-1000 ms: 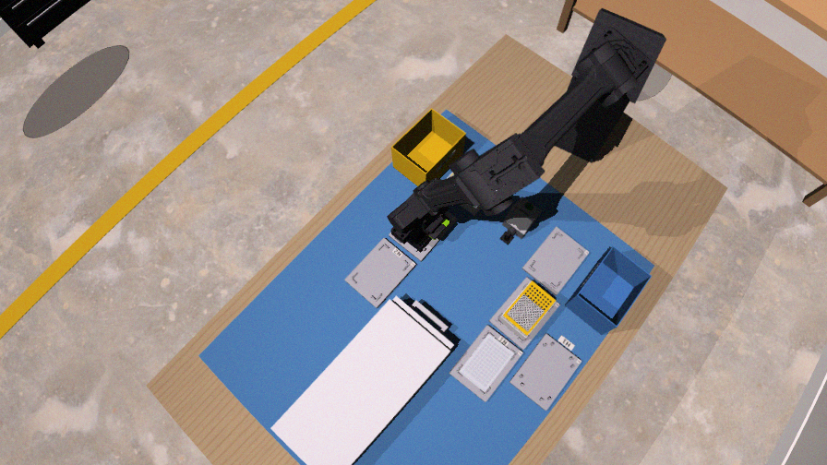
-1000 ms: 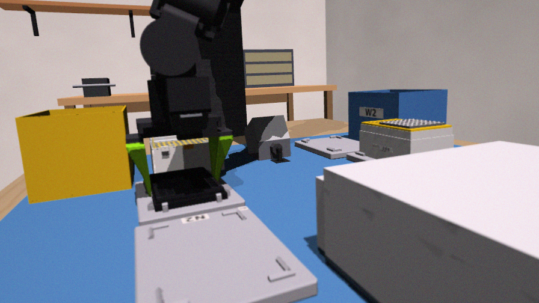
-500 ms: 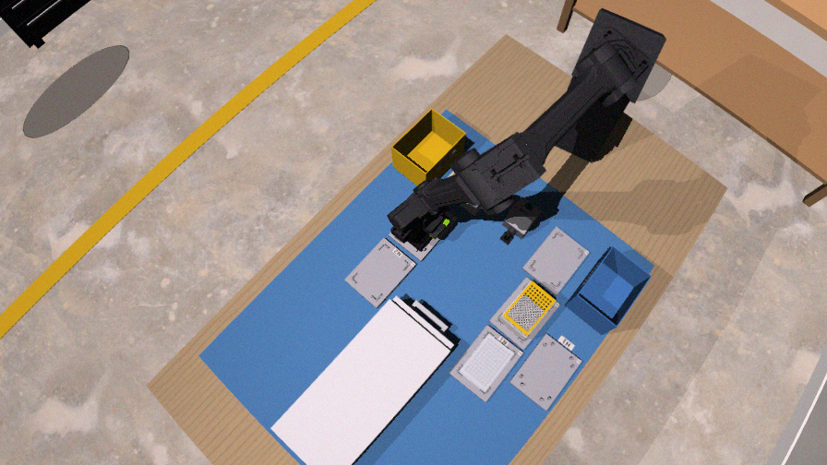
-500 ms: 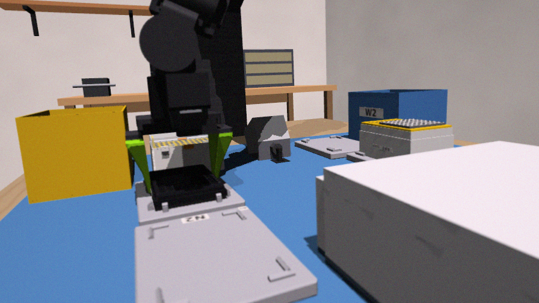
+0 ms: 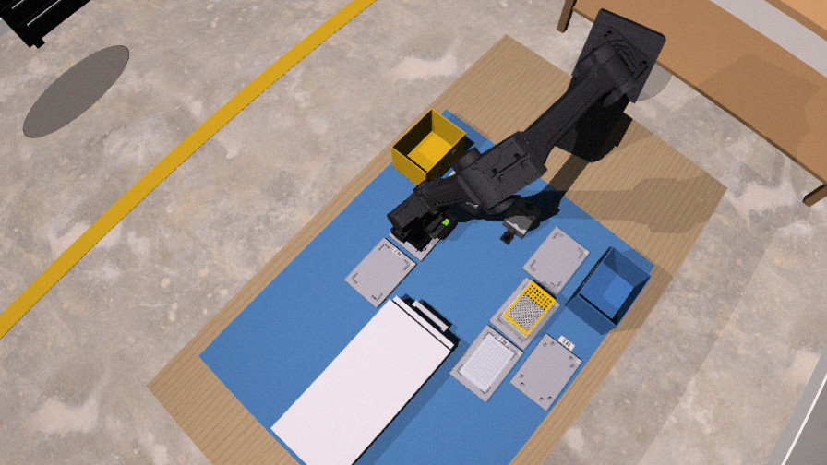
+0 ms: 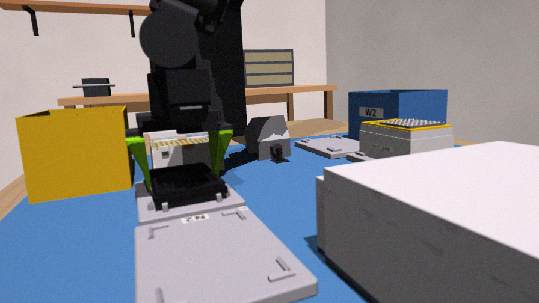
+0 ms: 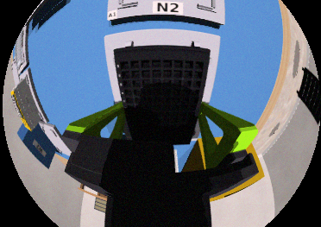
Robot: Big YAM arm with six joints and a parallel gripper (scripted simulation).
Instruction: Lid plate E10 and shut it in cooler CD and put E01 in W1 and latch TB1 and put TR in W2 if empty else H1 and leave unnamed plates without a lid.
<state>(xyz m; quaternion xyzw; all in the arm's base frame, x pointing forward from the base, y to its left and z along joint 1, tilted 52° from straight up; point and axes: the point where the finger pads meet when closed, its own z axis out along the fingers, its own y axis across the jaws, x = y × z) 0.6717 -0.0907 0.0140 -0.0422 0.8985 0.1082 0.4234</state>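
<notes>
blue bench mat covers most of a wooden worktop that stands on a mottled concrete floor with a yellow line running across it. the black arm reaches from its base near a wooden bench down to a grey nest at the mat's edge closest to the yellow waste bin.

the end effector is closed on the black assay plate: its green fingers stand wide apart, one on each side of the plate, and grip it across its short width. in the exterior view the plate looks slightly tilted over the nest, its near edge by the nest's small locator pegs; whether it has left the nest fully, i cannot tell. the wrist view shows the plate's well grid ahead of the fingers, with the bare nest marked n2 just beyond it.

behind the end effector stands a small grey box with a yellow-striped top, the tip box, next to the yellow bin. a white assay plate lies in a nest on the far side of the mat, beside the tip rack with its yellow frame. the blue bin marked w2 sits near that rack. a long white housing lies along the mat's middle, with the drawer's dark-edged front at its end towards the arm.
</notes>
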